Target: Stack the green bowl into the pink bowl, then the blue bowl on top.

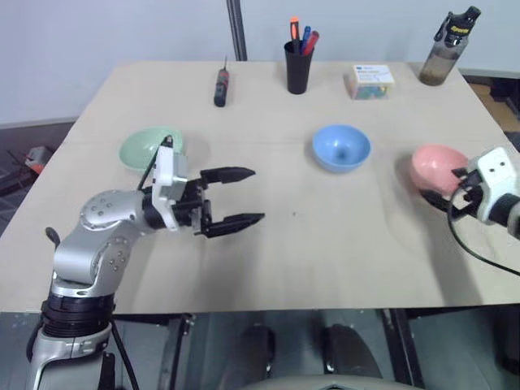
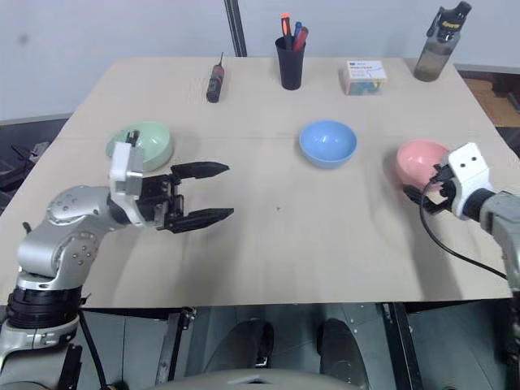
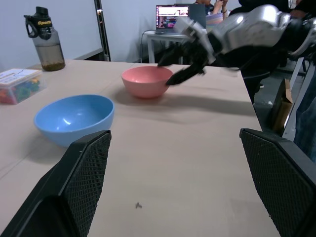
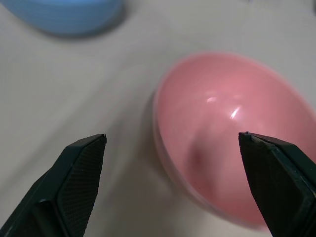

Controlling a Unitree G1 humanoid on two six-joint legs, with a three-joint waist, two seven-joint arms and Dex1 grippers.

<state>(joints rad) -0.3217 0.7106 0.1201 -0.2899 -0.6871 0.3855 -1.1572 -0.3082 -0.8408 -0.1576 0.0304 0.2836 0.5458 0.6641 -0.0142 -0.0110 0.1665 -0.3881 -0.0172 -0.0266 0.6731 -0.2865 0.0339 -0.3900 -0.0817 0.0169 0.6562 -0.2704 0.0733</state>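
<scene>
The green bowl (image 1: 150, 148) sits at the table's left, just behind my left arm. Further right, the blue bowl (image 1: 341, 147) stands mid-table and the pink bowl (image 1: 437, 168) is near the right edge. My left gripper (image 1: 248, 197) hovers open and level over the table, pointing right toward the blue bowl (image 3: 74, 118), with nothing between its fingers (image 3: 74, 187). My right gripper (image 2: 431, 191) is open at the pink bowl's near rim. In the right wrist view the pink bowl (image 4: 232, 143) lies partly between the spread fingers (image 4: 79, 177). The left wrist view shows the right gripper (image 3: 165, 73) beside the pink bowl (image 3: 145, 81).
Along the table's far side stand a black screwdriver (image 1: 220, 85), a black pen cup (image 1: 298, 65), a small box of coloured bits (image 1: 370, 81) and a dark bottle (image 1: 448, 49). A pole (image 1: 236, 28) rises behind the table. The pink bowl is close to the right table edge (image 1: 500, 122).
</scene>
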